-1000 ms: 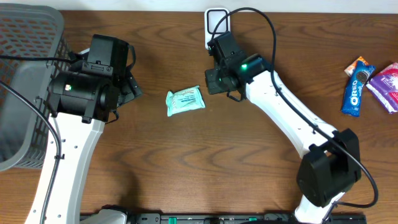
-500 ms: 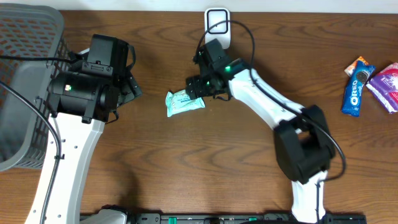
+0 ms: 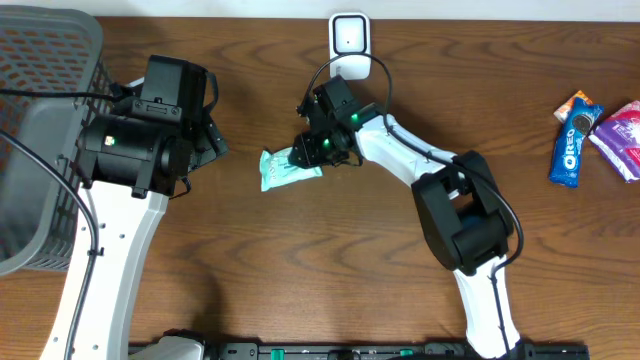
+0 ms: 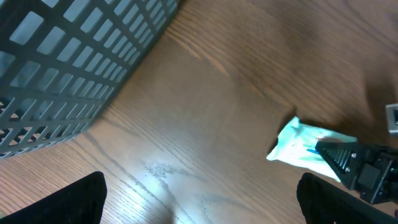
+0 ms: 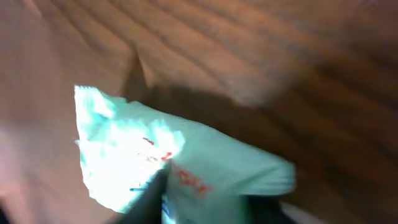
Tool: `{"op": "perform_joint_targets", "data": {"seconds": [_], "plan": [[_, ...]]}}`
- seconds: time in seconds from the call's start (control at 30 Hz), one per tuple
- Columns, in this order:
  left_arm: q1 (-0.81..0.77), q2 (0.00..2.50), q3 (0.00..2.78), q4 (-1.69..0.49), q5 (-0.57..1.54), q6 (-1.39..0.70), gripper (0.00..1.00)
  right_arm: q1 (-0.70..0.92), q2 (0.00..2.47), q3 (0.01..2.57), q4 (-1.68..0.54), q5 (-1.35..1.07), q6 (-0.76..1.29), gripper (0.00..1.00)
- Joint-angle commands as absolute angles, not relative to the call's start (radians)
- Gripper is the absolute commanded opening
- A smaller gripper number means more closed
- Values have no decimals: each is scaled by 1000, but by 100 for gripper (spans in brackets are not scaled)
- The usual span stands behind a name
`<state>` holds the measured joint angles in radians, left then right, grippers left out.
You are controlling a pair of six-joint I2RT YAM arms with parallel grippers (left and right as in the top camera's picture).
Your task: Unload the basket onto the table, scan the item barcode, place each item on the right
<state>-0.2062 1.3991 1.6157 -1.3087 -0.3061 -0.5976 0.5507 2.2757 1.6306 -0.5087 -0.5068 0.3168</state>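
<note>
Mint-green packet at mid-bench, right hand at its edge

The packet was a small, pale mint pouch with crimped, saw-toothed ends and a few red and blue marks on its face (too blurred to read). It lay flat on the dark wood, slightly askew, between the two arms. The right hand's dark fingers straddled the packet's right end and touched it, but I could not tell whether they had clamped it. The left hand hung near the packet's left side, apart from it, spread wide and holding nothing, just beside the grey basket.
</note>
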Motion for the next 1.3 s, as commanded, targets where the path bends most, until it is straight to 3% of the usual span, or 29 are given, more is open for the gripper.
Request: {"op": "perform_joint_targets", "data": {"seconds": [0.0,0.3,0.57,0.77,0.97,1.27], "plan": [[-203,1403,1623,-1313,-326,-587,98,558,2334,1621,-528,-505,318,1],[-203,1403,1623,-1313,-326,-587,98,508,2208,1623,-576,-370,316,1],[-203,1403,1623,-1313,-326,-587,98,481,1971,1623,-776,39,225,1],[-203,1403,1623,-1313,-326,-587,98,481,1932,1623,-953,398,224,1],[-203,1403,1623,-1313,-326,-587,98,480,1989,1623,-1075,801,410,1],[-203,1403,1623,-1313,-326,-587,98,494,2062,1623,-1024,801,479,1]]}}
